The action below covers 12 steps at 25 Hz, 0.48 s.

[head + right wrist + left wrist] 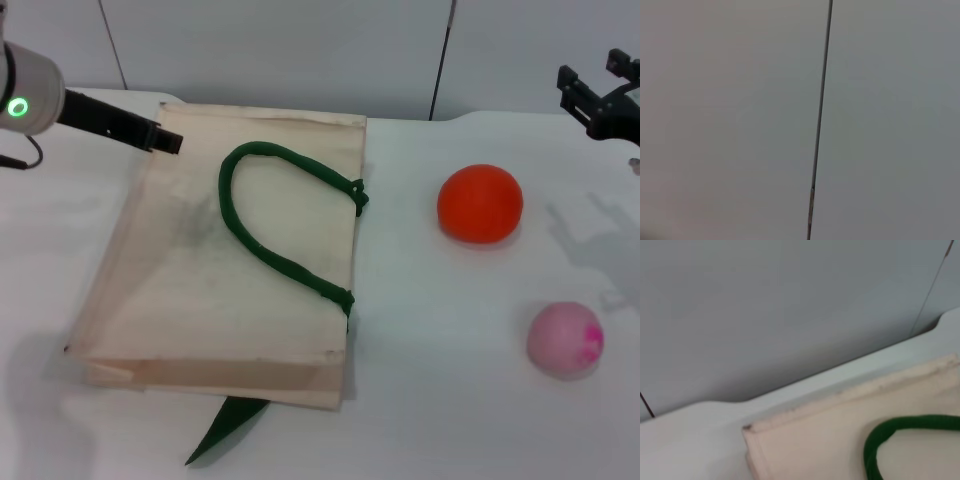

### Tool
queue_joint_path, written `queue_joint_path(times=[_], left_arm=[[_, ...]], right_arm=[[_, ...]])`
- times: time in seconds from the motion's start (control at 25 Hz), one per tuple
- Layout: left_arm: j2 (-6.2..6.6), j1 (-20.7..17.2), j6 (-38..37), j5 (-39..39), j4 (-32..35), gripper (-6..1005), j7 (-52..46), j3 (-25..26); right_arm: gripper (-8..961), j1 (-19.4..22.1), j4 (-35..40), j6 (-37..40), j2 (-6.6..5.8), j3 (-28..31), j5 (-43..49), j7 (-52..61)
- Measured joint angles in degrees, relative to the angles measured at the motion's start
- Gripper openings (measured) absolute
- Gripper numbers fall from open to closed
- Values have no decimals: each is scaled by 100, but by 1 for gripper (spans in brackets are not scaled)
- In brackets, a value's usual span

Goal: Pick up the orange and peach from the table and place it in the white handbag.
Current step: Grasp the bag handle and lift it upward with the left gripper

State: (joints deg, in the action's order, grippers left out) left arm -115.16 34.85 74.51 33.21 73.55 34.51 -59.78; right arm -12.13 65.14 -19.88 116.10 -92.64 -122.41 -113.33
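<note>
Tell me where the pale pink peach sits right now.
In the head view, the pale pink round peach lies on the white table at the robot's right, nearer the robot than the bright orange-red orange, apart from it.

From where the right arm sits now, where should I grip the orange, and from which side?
Grip the orange across its widest middle, coming straight down from above. It is a smooth round ball resting alone on the table, well apart from the bag and the peach, so no side is blocked. The right gripper, up behind it, looks the nearer one; the left gripper is over the bag's far corner.
</note>
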Motion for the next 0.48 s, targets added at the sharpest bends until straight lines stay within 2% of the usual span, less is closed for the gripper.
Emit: queue_joint_path(times=[0.48], left_arm=[[96,383,-201,-234,-724,424,11,10]], right_arm=[[604,0,100,-16,0,-17,26,116]])
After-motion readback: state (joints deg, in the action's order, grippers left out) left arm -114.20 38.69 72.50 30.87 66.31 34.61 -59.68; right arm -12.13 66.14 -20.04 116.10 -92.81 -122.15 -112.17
